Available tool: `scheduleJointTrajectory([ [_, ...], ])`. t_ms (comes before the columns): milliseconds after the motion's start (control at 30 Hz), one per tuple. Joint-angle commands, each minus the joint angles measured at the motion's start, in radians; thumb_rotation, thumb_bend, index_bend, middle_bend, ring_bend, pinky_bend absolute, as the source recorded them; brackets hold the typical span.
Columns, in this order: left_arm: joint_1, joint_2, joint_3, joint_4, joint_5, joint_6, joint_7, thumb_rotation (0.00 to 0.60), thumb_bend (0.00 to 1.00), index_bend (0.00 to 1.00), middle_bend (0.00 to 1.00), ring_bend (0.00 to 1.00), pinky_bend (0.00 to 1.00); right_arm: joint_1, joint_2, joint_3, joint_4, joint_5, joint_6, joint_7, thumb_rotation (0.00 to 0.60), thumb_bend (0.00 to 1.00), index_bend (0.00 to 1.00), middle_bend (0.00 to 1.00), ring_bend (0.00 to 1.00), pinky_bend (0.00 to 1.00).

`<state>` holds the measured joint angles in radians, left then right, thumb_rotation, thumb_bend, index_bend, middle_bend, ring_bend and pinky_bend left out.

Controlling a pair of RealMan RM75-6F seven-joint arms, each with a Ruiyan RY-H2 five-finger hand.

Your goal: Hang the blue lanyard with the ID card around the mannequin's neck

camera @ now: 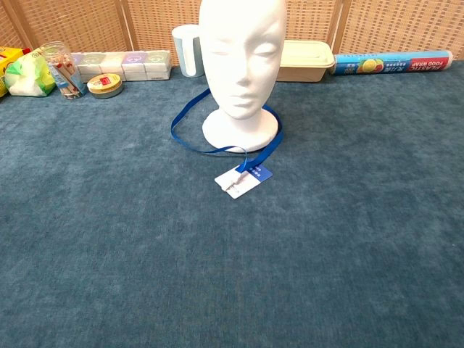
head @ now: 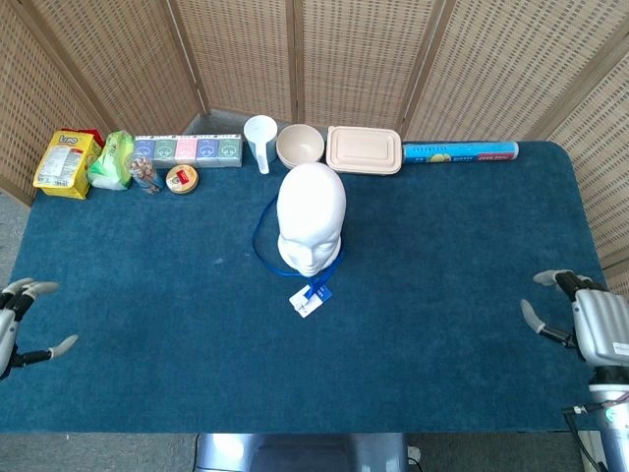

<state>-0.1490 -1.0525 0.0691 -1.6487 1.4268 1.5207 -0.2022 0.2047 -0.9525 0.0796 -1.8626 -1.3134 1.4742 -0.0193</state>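
Observation:
The white mannequin head (head: 311, 219) (camera: 243, 65) stands upright in the middle of the blue table. The blue lanyard (head: 261, 236) (camera: 190, 119) loops around its base and lies on the cloth. The ID card (head: 308, 303) (camera: 243, 180) rests flat in front of the head. My left hand (head: 18, 324) is at the near left table edge, fingers spread, holding nothing. Far off at the near right edge is my right hand (head: 590, 324), likewise spread and empty. Neither hand shows in the chest view.
Along the back edge stand a yellow packet (head: 65, 162), a green bag (head: 111, 160), a jar (head: 143, 174), a tin (head: 182, 179), a box row (head: 189, 149), a white cup (head: 260, 141), a bowl (head: 301, 146), a lidded container (head: 364, 149) and a food-wrap roll (head: 460, 151).

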Motion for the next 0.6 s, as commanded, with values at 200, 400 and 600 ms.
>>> scheduleJointTrajectory([
  [200,0.082,-0.015,0.041,0.022,0.071,0.077,-0.026,0.462,0.14,0.26,0.26,0.16,0.28,-0.113,0.003,-0.060,-0.018,-0.081,0.129,-0.069,0.188,0.39,0.37,0.41,0.39,0.39],
  [400,0.116,-0.013,0.062,0.009,0.115,0.099,-0.005,0.464,0.14,0.26,0.26,0.16,0.27,-0.165,0.011,-0.085,-0.018,-0.116,0.173,-0.081,0.189,0.39,0.37,0.41,0.39,0.39],
  [600,0.130,0.001,0.058,-0.015,0.141,0.113,0.008,0.463,0.14,0.26,0.26,0.16,0.27,-0.184,0.020,-0.085,-0.010,-0.134,0.177,-0.058,0.189,0.38,0.37,0.41,0.39,0.39],
])
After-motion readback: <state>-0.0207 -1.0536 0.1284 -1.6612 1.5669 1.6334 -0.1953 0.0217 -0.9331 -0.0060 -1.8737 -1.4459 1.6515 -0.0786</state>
